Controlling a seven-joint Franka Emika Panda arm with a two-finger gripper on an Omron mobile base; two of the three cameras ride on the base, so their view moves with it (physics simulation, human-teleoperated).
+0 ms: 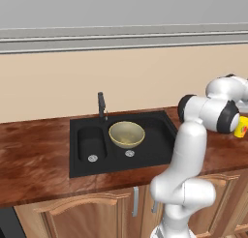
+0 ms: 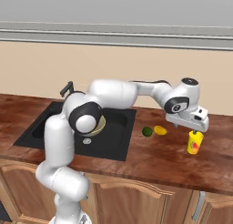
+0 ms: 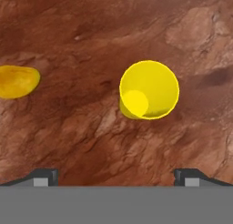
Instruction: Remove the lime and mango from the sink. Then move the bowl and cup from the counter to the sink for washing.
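Hovering over the cup [image 3: 149, 89] on the counter [image 3: 91, 136], gripper [image 2: 196, 131] jaws spread wide, holding nothing. We should center on the rim, descend straight, clamp before lifting toward the sink [image 1: 80, 162], where bowl [image 1: 127, 134] sits.

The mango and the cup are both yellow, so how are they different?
The mango is a small oval lying flat on the counter; the cup is a taller cylinder standing upright. The mango is solid yellow-orange; the cup is hollow, with a red mark. Both sit outside the sink.
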